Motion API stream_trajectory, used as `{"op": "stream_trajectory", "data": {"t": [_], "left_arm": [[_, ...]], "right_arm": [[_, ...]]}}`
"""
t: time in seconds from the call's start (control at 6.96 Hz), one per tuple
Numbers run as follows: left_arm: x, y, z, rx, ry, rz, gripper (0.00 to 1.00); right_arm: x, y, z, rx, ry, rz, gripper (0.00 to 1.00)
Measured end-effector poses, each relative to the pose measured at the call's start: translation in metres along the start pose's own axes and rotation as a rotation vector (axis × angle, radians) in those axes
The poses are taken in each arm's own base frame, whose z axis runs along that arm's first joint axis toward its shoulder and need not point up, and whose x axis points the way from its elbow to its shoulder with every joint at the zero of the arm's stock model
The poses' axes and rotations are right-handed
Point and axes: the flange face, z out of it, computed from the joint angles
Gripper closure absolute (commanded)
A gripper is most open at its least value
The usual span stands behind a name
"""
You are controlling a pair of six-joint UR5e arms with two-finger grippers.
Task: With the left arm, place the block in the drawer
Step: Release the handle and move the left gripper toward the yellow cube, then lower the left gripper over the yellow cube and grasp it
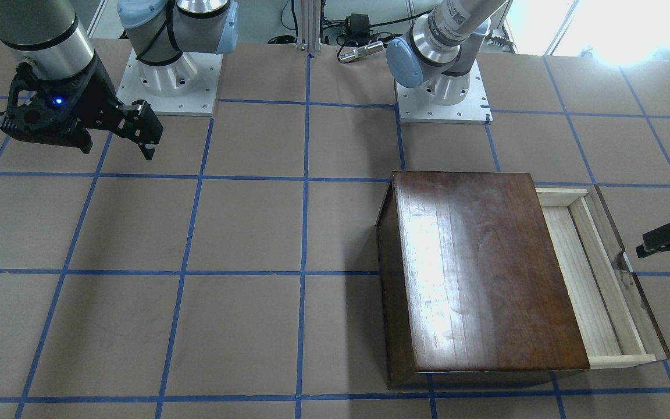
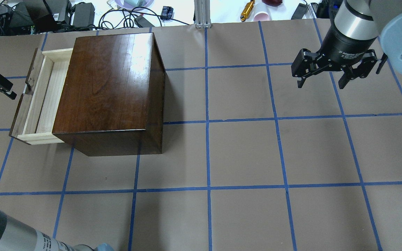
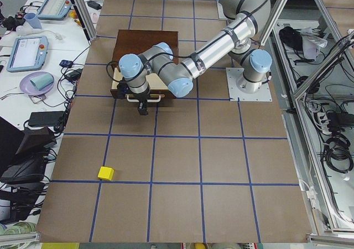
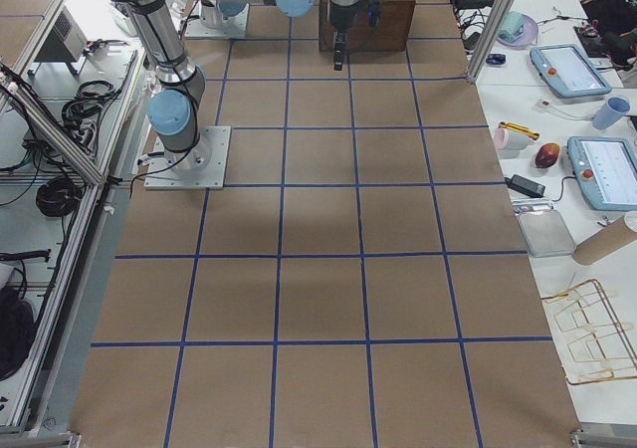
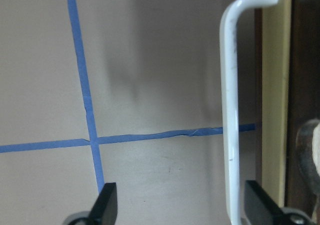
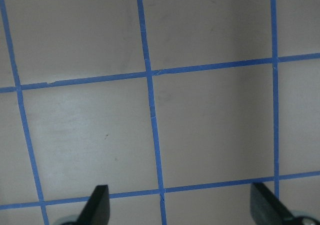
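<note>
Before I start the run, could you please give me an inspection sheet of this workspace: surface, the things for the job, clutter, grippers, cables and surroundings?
Surface: table covered in brown paper with a blue tape grid.
Drawer: pulled partly out of the dark box; nothing seen in the part that shows.
Block: yellow, alone on the table, far from the drawer.
Clutter: nothing seen on the table.
Left gripper: jaws open, empty; the drawer's white handle shows between them in the wrist view.
Right gripper: jaws open, empty, above bare table.
Cables: black tangle beyond the table's far edge.
Surroundings: side bench with a screen and a purple bowl.
</note>
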Motion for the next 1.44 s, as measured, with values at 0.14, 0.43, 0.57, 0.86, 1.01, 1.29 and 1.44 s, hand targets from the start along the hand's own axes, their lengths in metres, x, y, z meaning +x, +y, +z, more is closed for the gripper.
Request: {"op": "stream_trajectory", "data": {"t": [0.14, 0.43, 0.57, 0.86, 1.01, 1.29, 1.44], "left_arm": [[-0.008, -0.009, -0.012, 0.022, -0.020, -0.002, 0.00], [-0.022, -0.023, -0.024, 0.047, -0.048, -0.015, 0.00], [-0.034, -0.029, -0.026, 0.053, -0.063, -0.026, 0.00], [-0.076, -0.043, -0.021, 0.057, -0.092, -0.058, 0.00], [-0.102, -0.051, -0.015, 0.063, -0.104, -0.074, 0.00], [-0.145, -0.074, -0.007, 0.095, -0.132, -0.083, 0.00], [-0.167, -0.083, -0.002, 0.112, -0.145, -0.085, 0.00]], "right_arm": [[0.000, 0.000, 0.000, 0.000, 0.000, 0.000, 0.00], [0.000, 0.000, 0.000, 0.000, 0.000, 0.000, 0.00], [0.000, 0.000, 0.000, 0.000, 0.000, 0.000, 0.00], [0.000, 0.000, 0.000, 0.000, 0.000, 0.000, 0.00], [0.000, 0.000, 0.000, 0.000, 0.001, 0.000, 0.00], [0.000, 0.000, 0.000, 0.000, 0.000, 0.000, 0.00], [0.000, 0.000, 0.000, 0.000, 0.000, 0.000, 0.00]]}}
